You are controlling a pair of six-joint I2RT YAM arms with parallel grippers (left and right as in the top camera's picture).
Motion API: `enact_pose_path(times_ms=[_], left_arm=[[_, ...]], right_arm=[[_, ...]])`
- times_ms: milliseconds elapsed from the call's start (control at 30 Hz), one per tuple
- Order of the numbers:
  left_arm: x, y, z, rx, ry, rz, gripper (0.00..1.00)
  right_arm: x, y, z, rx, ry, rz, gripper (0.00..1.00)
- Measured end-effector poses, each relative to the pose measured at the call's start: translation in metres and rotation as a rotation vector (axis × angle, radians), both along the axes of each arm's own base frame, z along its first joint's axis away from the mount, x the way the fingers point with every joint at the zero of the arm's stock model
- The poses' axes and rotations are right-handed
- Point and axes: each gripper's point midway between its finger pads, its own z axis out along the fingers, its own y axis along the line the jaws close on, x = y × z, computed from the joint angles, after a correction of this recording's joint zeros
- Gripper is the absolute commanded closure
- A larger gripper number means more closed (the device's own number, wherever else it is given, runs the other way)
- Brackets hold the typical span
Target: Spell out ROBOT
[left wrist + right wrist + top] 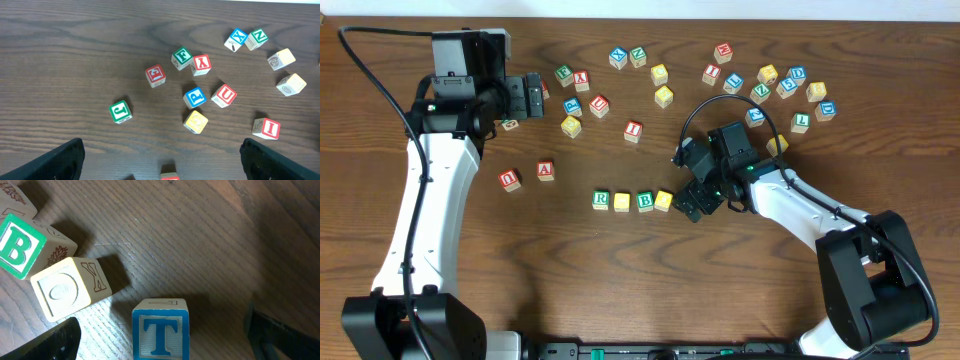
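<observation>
1. The right gripper (167,345) stands wide open, the blue T cube (161,330) resting on the table between its fingers with neither visibly touching it; the left gripper (532,97) hangs open and empty at the far left
2. From above, green R (601,199), a yellow cube (622,201), green B (645,201) and a second yellow cube (664,200) make a row; the T sits at its right end, hidden there by the gripper
3. Chief risk: the fingers flank the T, so a lift that drifts sideways could clip it, turning it or knocking it into the second yellow cube
4. Second risk: the wrist view shows the T near its yellow neighbour but apart from it, so the word may read loose; a nudge to close the gap could shove the whole row askew
5. The table (620,280) is dark, smooth wood grain on which cubes look apt to slide; spare cubes (767,74) lie scattered along the far side, red U (509,179) and red A (546,169) left of the row; of the room only a pale strip shows at the top edge
</observation>
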Motion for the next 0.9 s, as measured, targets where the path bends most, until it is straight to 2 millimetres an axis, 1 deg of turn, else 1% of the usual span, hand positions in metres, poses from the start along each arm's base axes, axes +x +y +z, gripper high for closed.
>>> enact_pose_path(times_ms=[333,567,633,700,767,900], left_arm=[[0.0,0.0,0.0,0.0,0.0,0.0,0.02],[0.0,0.0,0.0,0.0,0.0,0.0,0.02],[0.0,0.0,0.0,0.0,0.0,0.0,0.02],[0.0,0.0,0.0,0.0,0.0,0.0,0.02],[0.0,0.0,0.0,0.0,0.0,0.0,0.02],[0.0,0.0,0.0,0.0,0.0,0.0,0.02]], right_arm=[[0.0,0.0,0.0,0.0,0.001,0.0,0.01],[-0.008,-0.003,-0.002,-0.017,0.038,-0.002,0.01],[-0.007,-0.003,0.0,-0.02,0.043,-0.003,0.01],[-0.004,-0.002,0.005,-0.015,0.03,-0.003,0.01],[0.001,0.0,0.015,-0.004,0.004,-0.003,0.01],[0.01,0.004,0.045,0.031,-0.079,-0.004,0.01]])
